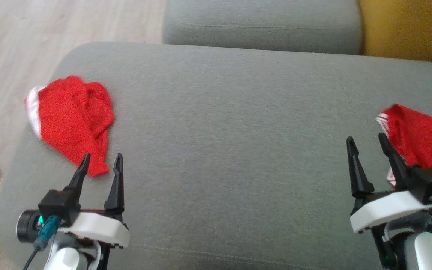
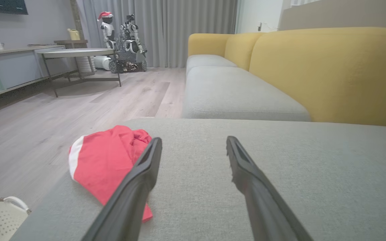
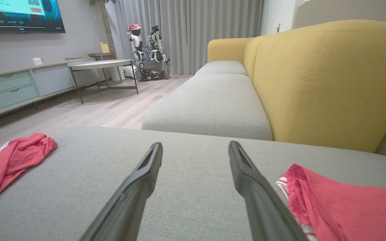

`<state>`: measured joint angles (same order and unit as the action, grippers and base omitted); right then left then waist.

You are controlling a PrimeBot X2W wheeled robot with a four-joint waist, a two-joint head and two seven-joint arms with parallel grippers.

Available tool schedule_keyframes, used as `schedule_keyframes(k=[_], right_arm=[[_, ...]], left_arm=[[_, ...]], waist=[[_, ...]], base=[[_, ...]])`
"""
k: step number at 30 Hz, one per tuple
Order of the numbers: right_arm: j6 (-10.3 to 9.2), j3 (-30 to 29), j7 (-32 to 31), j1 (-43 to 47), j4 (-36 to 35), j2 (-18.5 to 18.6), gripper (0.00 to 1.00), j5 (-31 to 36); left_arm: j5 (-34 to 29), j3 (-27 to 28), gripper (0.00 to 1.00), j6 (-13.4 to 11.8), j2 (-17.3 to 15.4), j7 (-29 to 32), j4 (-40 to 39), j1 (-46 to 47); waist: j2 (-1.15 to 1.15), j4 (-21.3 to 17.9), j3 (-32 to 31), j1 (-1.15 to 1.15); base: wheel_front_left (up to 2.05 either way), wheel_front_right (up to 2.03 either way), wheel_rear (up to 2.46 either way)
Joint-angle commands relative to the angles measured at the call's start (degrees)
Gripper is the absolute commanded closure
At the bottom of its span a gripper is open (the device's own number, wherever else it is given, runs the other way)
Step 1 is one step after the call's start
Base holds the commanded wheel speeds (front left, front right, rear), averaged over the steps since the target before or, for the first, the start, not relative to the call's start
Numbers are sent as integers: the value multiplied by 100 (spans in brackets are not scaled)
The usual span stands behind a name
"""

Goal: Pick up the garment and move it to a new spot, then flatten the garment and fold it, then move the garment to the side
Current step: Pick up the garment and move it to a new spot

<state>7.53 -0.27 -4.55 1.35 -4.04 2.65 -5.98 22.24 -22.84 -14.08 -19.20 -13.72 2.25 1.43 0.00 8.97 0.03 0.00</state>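
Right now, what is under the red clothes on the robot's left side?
The crumpled red garment lies on the grey sofa cushion. Anything tucked beneath its folds is covered, so I cannot tell.

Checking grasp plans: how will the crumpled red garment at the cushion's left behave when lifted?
The red garment lies in soft folds, so probably floppy, draping when pinched. It makes no visible dent in the grey cushion, so likely light.
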Motion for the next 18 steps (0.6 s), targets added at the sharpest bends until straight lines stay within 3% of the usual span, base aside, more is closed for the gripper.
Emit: schedule_keyframes(k=[1,9,18], right_arm=[[-4,157,-24,-103,-255,23,0,19],[-4,293,-47,-57,-367,23,0,10],[-4,334,-55,-77,-358,23,0,-23]], left_arm=[[-1,259,0,10,-72,-65,-137,338],[33,358,0,-1,-85,-93,-129,313],[33,394,0,0,-103,-106,-142,285]], waist=[[0,352,-22,0],[0,854,-57,0],[0,1018,-97,0]], base=[[0,0,0],[0,0,0],[0,0,0]])
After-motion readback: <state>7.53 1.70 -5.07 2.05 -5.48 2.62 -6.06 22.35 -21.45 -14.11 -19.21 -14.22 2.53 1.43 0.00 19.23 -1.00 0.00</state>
